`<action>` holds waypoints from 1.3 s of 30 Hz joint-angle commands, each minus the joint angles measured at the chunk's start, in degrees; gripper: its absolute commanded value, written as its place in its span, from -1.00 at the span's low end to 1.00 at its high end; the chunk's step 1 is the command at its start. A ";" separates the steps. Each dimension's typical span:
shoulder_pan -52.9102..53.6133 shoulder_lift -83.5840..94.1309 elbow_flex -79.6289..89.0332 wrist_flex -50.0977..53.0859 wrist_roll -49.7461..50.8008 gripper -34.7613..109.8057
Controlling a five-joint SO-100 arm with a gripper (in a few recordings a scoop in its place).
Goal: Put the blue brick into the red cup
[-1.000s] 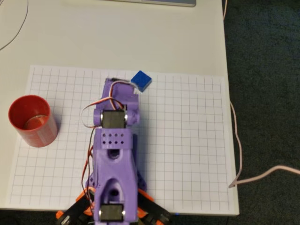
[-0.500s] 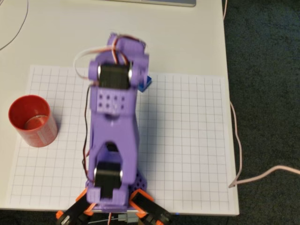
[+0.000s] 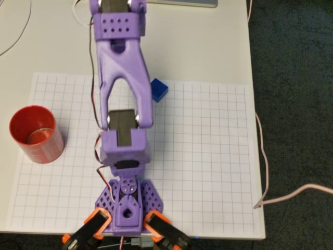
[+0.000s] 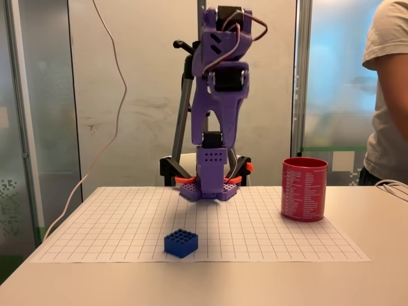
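The blue brick [image 3: 158, 89] [image 4: 181, 243] lies flat on the white grid mat [image 3: 208, 156], near its far edge in the overhead view and close to the camera in the fixed view. Off at the mat's left edge in the overhead view stands the red cup [image 3: 35, 134] [image 4: 305, 189], upright and with nothing in it. My purple arm [image 3: 124, 67] is raised high above the mat, and its wrist end [image 4: 228, 22] reaches out beyond the brick. The fingers cannot be made out, and nothing is seen held.
The arm's base [image 3: 127, 208] with orange clamps sits at the mat's near edge in the overhead view. A pale cable [image 3: 263, 156] hangs off the table's right edge. A person [image 4: 389, 95] stands at the right of the fixed view.
The arm has unfolded from a low pose over the mat and swung up and away from its base. The brick and cup have stayed in place.
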 commanded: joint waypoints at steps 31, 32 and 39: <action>12.22 -4.57 27.42 -26.54 8.44 -0.52; 12.30 -4.57 26.98 -26.54 8.09 -0.52; 12.39 -5.62 25.75 -28.83 3.69 -0.52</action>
